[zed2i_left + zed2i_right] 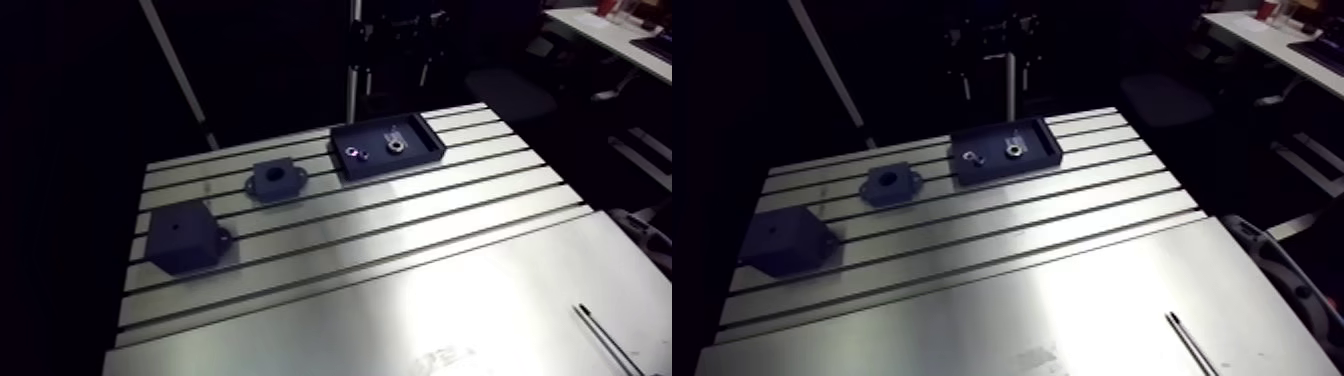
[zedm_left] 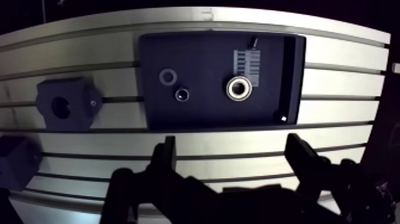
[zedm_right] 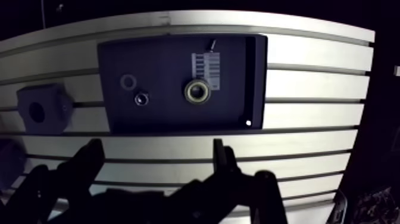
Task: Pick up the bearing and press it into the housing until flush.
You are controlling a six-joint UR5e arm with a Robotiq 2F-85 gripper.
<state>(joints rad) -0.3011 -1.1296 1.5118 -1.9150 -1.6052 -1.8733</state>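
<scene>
Hangs over the slotted worktop (image 1: 400,290) with the claw (image 2: 237,161) spread wide apart and nothing held between the two fingers (image 2: 168,156). Shows the bearing (image 2: 239,88), a bright metal ring with a dark middle, lying flat on the floor of a shallow dark tray (image 2: 202,116), ahead of the claw, roughly in line with the gap between the fingers and well clear of both. Shares that tray with a smaller shiny ring (image 2: 181,93) and a flat grey washer (image 2: 168,76), both left of the bearing and apart from it, and with a pale striped label (image 2: 246,61) just beside the bearing on the far side. Places the tray on the far part of the worktop, toward the right. Puts the housing (image 1: 272,180), a dark piece with a round hole in the top and a flat flange at the base, upright on the worktop just left of the tray, not touching it. Sets a larger dark block (image 1: 185,238) nearer and further left, apart from the housing. Leaves a thin dark rod (image 1: 605,340) lying on the smooth near right part of the worktop.
</scene>
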